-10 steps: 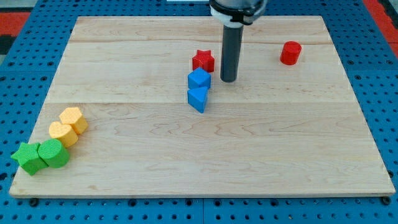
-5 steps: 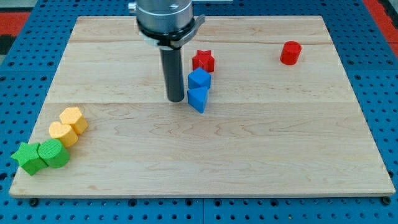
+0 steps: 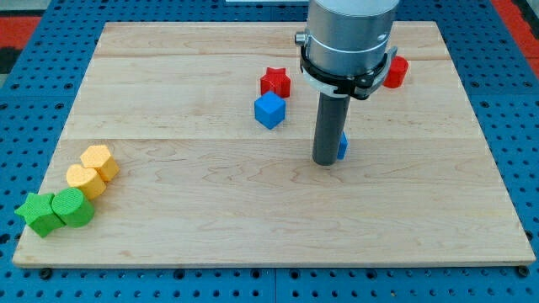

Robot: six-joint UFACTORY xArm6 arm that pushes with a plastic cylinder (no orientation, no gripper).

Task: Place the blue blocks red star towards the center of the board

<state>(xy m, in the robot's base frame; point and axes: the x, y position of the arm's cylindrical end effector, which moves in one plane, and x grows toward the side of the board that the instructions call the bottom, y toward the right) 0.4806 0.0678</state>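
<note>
Camera view shows my tip [image 3: 327,162] planted near the middle of the wooden surface [image 3: 210,219], with a second blue block [image 3: 342,146] mostly hidden behind the rod on its right side, touching or just beside it; its shape cannot be made out. The blue cube [image 3: 269,110] sits to the left and slightly farther back, well apart from the tip, and the red star [image 3: 275,82] lies just beyond that cube on the far side, right up against it with no gap to be seen.

As for jaws, this arm has none: it ends in a plain rod and holds nothing, only pushing.

Progress looks partial. The hidden blue block sits roughly at the board's centre, perhaps a little right of it, so that piece seems about placed. The blue cube is near the centre line but toward the far side, and the red star is farther off again, so both likely need a nudge toward the near side. The three pieces are not gathered together.

Off to the side, a red cylinder [image 3: 396,71] peeks out at the far right behind the arm, and at the near left corner sit two yellow blocks [image 3: 93,169] and two green blocks [image 3: 56,210], none of which belong to the job.
</note>
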